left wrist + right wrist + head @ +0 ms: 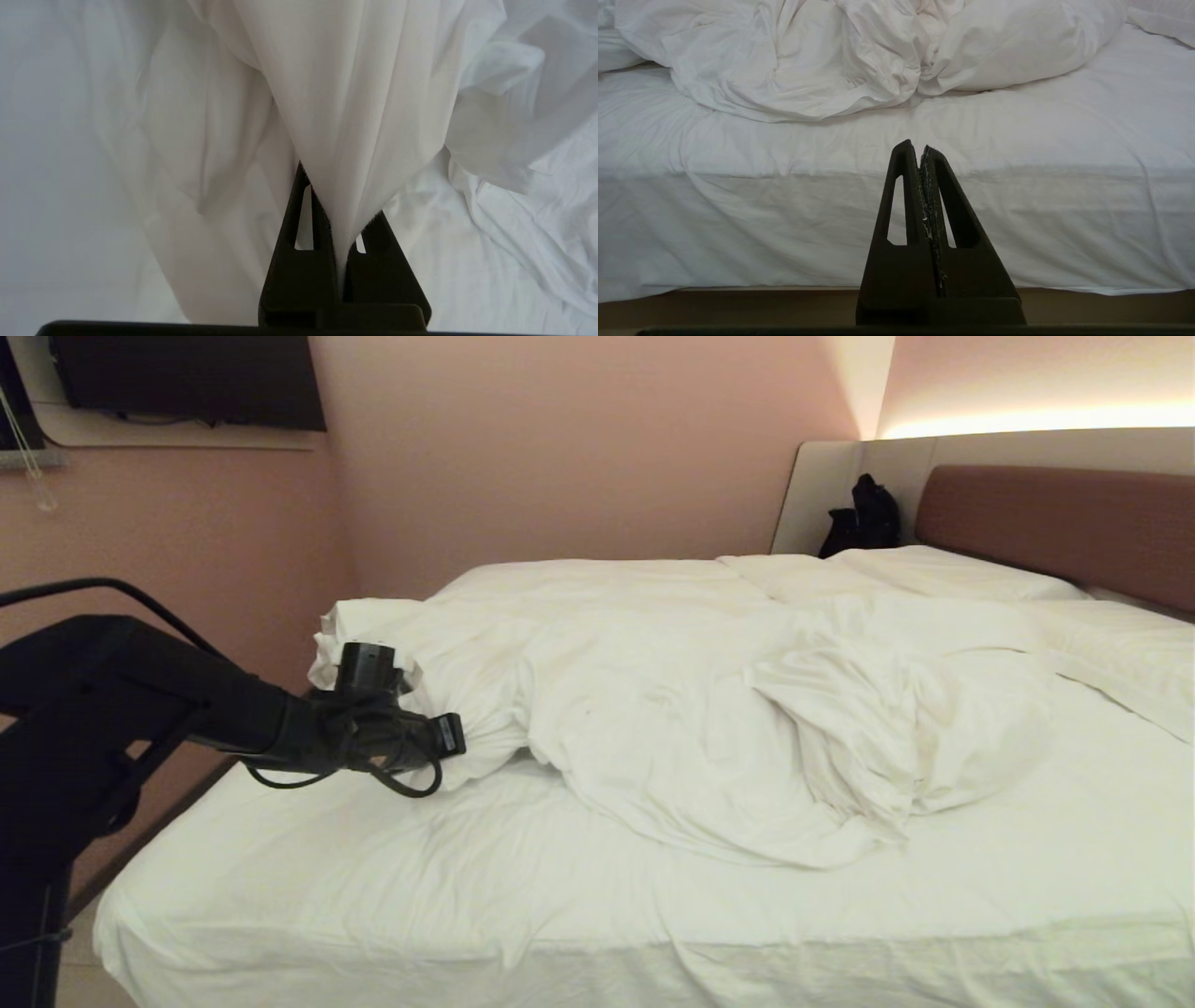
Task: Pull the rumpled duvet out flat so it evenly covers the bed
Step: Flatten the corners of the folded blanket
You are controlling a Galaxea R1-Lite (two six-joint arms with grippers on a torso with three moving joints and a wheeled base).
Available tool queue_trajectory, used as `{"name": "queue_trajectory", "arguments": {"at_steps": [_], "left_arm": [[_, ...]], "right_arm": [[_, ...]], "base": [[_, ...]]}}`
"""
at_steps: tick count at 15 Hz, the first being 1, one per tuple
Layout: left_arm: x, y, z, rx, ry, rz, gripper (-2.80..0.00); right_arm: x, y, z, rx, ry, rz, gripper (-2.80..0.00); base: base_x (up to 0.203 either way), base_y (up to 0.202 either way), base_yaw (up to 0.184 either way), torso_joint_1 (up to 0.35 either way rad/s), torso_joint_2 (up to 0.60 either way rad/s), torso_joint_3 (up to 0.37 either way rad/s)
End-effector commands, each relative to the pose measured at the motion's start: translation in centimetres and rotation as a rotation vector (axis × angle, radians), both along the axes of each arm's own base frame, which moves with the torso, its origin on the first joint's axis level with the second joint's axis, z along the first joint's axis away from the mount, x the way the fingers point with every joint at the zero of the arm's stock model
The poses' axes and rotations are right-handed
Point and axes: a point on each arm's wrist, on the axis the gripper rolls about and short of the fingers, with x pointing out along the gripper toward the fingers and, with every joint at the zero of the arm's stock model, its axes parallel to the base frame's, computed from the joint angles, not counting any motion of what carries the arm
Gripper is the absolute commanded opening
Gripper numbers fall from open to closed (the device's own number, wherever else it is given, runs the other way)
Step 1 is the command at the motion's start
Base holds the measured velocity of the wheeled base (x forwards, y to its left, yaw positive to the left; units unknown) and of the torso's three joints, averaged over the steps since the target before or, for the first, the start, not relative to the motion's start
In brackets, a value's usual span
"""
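Observation:
The white duvet (709, 709) lies bunched in a rumpled heap across the middle of the bed (560, 915), leaving the near part of the sheet bare. My left gripper (339, 196) is shut on a fold of the duvet (345, 93), which is drawn taut into the jaws. In the head view the left arm (392, 737) reaches to the duvet's left end, lifted a little above the mattress, with its fingers hidden by the fabric. My right gripper (919, 147) is shut on nothing, low in front of the bed's near side, and the duvet heap (794, 60) lies beyond it.
Flat white pillows (943, 569) lie by the reddish-brown headboard (1074, 523). A black bag (864, 518) leans on the pale panel behind them. A pink wall (233, 551) runs close along the bed's left side. Brown floor (738, 308) shows under the mattress edge.

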Motion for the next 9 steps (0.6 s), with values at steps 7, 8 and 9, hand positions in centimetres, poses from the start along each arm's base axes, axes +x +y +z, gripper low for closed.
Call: {"name": "queue_trajectory", "arguments": {"at_steps": [7,8,9], "left_arm": [[-4.4,2.1,0.8,0.103,-0.046,0.169,-2.8],[-4.7,2.2,0.6,0.113,-0.061,0.178,-2.8],[-5.2,2.3,0.2,0.125,-0.064,0.177,-2.8]], "right_arm": [[0.0,0.0,0.0,0.0,0.0,0.001,-2.8],[0.0,0.0,0.0,-0.001,0.001,0.0,-2.8],[0.0,0.0,0.0,0.0,-0.001,0.001,-2.8]], "base": [[0.0,0.0,0.0,0.0,0.0,0.0],[0.0,0.0,0.0,0.0,0.0,0.0],[0.0,0.0,0.0,0.0,0.0,0.0]]}}
